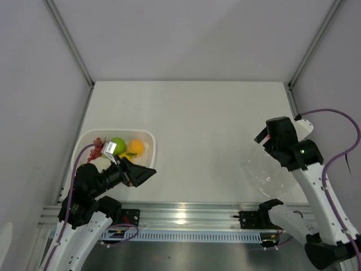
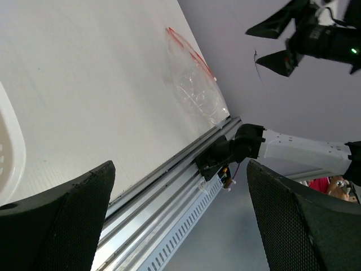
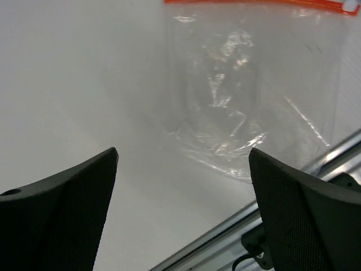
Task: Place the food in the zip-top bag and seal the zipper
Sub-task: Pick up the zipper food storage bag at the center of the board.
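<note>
Showing food (image 1: 118, 146) overhead only; zipper (image 3: 254, 2) wrist views only.

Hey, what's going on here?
Two robot arms are set to bag toy fruit, but nothing is picked up yet. The left gripper hangs open by the white basket holding the green apple, orange and grapes. The right gripper hangs open near the clear zip-top bag, which lies empty on the table.

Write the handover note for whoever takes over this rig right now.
Left tool: open, empty, beside the white basket.
Right tool: open, empty, over the zip-top bag.
Food: green apple, orange and grapes in the basket, left side.
Bag: empty, flat on the table, right side.
Done: nothing.
Left: bag the food, seal the zipper.
</note>
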`<state>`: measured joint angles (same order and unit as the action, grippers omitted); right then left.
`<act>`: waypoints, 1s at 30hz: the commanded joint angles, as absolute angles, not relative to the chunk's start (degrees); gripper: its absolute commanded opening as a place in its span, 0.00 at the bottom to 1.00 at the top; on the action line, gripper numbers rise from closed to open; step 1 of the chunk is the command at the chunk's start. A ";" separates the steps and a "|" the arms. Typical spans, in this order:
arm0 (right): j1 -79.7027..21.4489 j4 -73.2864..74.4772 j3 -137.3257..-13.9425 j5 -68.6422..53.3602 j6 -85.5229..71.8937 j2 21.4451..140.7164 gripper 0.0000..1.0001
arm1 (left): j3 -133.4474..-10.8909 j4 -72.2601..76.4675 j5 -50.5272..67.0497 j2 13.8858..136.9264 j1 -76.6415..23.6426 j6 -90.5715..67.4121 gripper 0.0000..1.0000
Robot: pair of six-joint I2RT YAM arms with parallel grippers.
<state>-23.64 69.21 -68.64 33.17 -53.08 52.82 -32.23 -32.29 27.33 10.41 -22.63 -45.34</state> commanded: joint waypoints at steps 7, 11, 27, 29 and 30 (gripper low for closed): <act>-4.83 57.15 -62.41 13.64 -36.39 71.37 0.99 | -34.89 -35.60 31.20 10.99 -22.59 -41.13 0.99; -4.83 50.11 -58.19 10.46 -35.34 71.63 0.99 | -34.72 -34.46 32.78 10.90 -22.68 -41.31 0.99; -5.54 41.58 -53.17 9.76 -35.25 82.88 0.71 | -33.49 -35.16 33.66 10.63 -22.59 -40.96 1.00; -5.97 40.70 -53.09 9.58 -34.46 82.97 0.57 | -33.22 -34.89 34.10 10.90 -22.59 -41.13 1.00; -6.50 40.52 -53.17 9.67 -33.50 83.14 0.35 | -33.22 -34.89 34.19 10.90 -22.67 -41.13 1.00</act>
<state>-5.61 43.46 -53.23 9.56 -34.68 83.05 -32.60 -35.31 32.67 10.59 -22.63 -41.95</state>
